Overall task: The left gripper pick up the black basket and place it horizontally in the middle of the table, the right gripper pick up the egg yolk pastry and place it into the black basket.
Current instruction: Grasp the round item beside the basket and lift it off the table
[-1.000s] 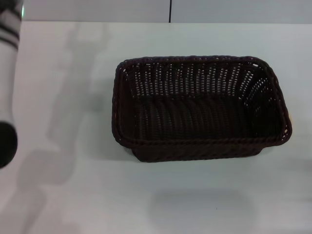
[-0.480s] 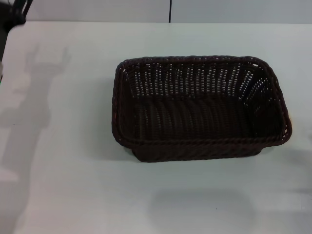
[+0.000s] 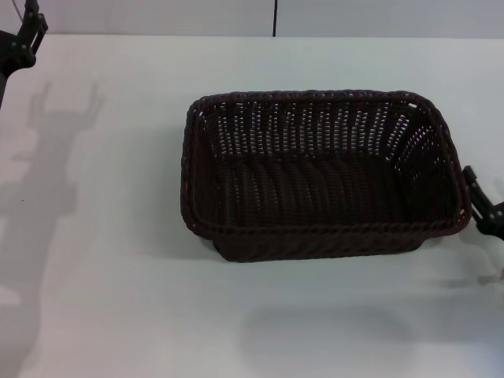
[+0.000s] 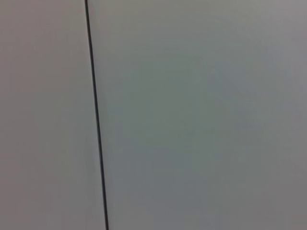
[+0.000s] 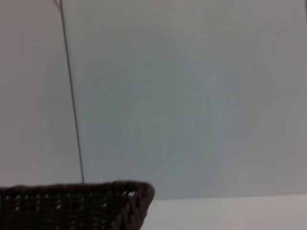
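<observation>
Sitting long-side across mid-table (image 3: pixel 118 299): black basket (image 3: pixel 323 177), empty, likely light and stiff. Best grabbed at braided rim. Left gripper (image 3: pixel 22 39) far corner, right gripper (image 3: pixel 482 209) beside basket; both open. No pastry seen.

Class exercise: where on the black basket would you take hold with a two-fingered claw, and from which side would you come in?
Probably the braided rim of the black basket at its left short wall, from above: one finger inside, one outside. The wall is thin and flares outward, and that side faces the left claw.
</observation>
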You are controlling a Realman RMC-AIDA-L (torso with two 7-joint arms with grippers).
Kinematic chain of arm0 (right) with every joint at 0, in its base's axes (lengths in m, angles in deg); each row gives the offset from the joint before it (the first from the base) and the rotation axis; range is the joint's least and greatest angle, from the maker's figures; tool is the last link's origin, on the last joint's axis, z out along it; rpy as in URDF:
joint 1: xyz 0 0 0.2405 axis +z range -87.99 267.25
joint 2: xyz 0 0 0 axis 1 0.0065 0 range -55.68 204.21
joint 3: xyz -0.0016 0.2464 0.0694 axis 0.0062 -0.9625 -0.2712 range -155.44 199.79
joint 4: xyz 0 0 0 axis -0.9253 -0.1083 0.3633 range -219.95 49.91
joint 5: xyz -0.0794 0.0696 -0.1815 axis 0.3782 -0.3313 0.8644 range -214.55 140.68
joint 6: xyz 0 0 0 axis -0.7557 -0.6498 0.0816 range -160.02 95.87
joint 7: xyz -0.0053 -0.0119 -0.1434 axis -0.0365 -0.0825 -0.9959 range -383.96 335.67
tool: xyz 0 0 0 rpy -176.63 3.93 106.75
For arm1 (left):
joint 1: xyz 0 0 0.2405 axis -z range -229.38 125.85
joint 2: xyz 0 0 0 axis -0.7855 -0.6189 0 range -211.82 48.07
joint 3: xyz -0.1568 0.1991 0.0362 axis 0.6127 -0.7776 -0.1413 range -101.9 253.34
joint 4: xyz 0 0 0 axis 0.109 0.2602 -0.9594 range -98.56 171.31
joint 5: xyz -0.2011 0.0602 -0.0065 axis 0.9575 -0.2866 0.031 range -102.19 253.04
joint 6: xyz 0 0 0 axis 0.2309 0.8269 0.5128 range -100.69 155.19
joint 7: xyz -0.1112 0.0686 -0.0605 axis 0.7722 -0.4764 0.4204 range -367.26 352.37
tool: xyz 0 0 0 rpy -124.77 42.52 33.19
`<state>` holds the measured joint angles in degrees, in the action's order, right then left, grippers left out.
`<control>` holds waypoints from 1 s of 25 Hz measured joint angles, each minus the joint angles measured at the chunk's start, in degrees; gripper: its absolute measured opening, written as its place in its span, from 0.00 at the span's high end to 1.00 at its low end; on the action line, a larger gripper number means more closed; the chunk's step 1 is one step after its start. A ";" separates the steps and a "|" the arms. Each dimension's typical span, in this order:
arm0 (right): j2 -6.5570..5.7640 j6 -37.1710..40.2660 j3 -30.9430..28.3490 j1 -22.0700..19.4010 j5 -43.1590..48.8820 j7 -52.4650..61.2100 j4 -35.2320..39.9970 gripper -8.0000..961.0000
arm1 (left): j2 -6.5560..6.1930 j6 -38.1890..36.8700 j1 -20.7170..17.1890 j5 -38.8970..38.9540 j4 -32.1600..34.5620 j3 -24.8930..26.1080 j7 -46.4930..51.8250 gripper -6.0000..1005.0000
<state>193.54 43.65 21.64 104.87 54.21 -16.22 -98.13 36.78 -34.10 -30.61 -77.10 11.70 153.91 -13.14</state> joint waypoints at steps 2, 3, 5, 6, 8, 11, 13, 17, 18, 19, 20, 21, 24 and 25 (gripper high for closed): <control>0.02 -1.27 0.34 0.24 0.00 0.00 -0.07 0.27 | 0.00 0.22 0.56 -0.03 0.23 -0.22 -0.28 0.16; 0.02 -1.27 0.34 0.24 0.00 0.00 -0.07 0.27 | 0.00 0.22 0.56 -0.03 0.23 -0.22 -0.28 0.16; 0.03 -1.94 0.36 0.41 0.00 0.18 -0.08 0.27 | 0.00 0.28 0.71 -0.04 0.31 -0.34 -0.42 0.16; 0.03 -2.31 0.36 0.52 0.00 0.30 -0.10 0.27 | 0.00 0.29 0.73 -0.05 0.30 -0.41 -0.49 0.16; 0.05 -3.09 0.37 0.80 0.00 0.42 -0.14 0.27 | 0.00 0.28 0.81 -0.07 0.26 -0.53 -0.59 0.16; 0.01 -4.61 0.39 1.45 0.00 0.54 -0.29 0.28 | 0.00 0.28 0.88 -0.10 0.33 -0.60 -0.70 0.16; -0.04 -5.36 0.48 1.87 0.00 0.58 -0.43 0.28 | 0.00 0.27 0.89 -0.23 0.34 -0.60 -0.77 0.16; -0.01 -5.59 1.21 2.59 0.04 0.60 -0.73 0.28 | 0.00 0.22 0.90 -0.43 0.31 -0.69 -0.88 0.16; -0.01 -5.59 1.21 2.59 0.04 0.60 -0.73 0.28 | 0.00 0.22 0.90 -0.43 0.31 -0.69 -0.88 0.16; 0.00 -5.66 1.25 2.69 0.05 0.60 -0.86 0.28 | 0.00 0.21 0.90 -0.48 0.31 -0.68 -0.90 0.16; 0.02 -5.76 1.28 2.78 0.07 0.61 -1.03 0.28 | 0.00 0.20 0.86 -0.52 0.31 -0.68 -0.91 0.16; 0.01 -5.82 1.27 2.84 0.08 0.60 -1.18 0.28 | 0.00 0.18 0.79 -0.54 0.30 -0.68 -0.93 0.16; -0.03 -6.38 0.99 2.80 0.07 0.61 -1.44 0.28 | 0.00 0.08 0.75 -0.57 0.28 -0.78 -0.96 0.16; -0.03 -6.96 0.81 2.79 -0.04 0.61 -1.51 0.28 | 0.00 0.06 0.75 -0.58 0.29 -0.90 -0.97 0.16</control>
<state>193.51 36.69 22.44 107.66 54.16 -15.61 -99.64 36.77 -34.04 -29.85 -77.69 11.99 153.01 -14.11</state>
